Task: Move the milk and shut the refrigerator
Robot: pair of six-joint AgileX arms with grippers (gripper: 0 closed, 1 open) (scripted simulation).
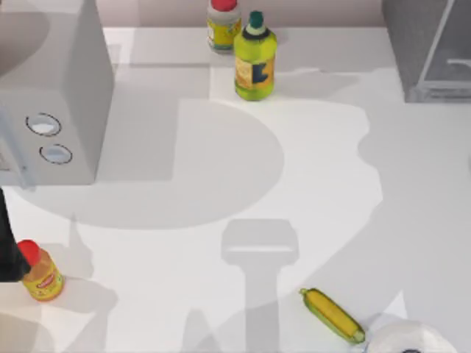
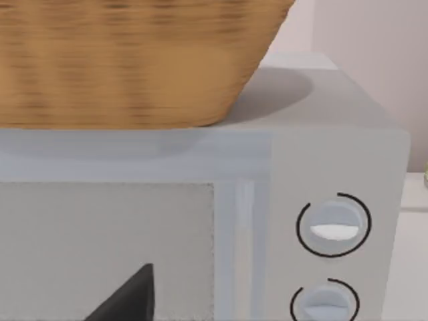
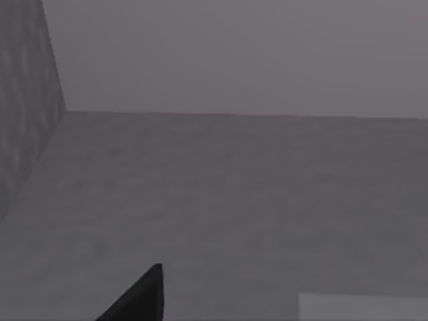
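At the table's far right corner sits the refrigerator [image 1: 434,51]; right wrist view looks into a grey interior, right gripper's state can't tell. Left arm [image 1: 7,243] at left edge faces the microwave [image 2: 200,221], basket [image 2: 134,60] on top; its pincer state can't tell.

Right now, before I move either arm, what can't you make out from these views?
- Milk: I can't locate it.
- Refrigerator: cut off by the top view's upper right corner, so its door's state is unclear.
- Left gripper: one dark tip at the left wrist view's edge, fingers unreadable.
- Right gripper: likewise in the right wrist view, facing grey surfaces.
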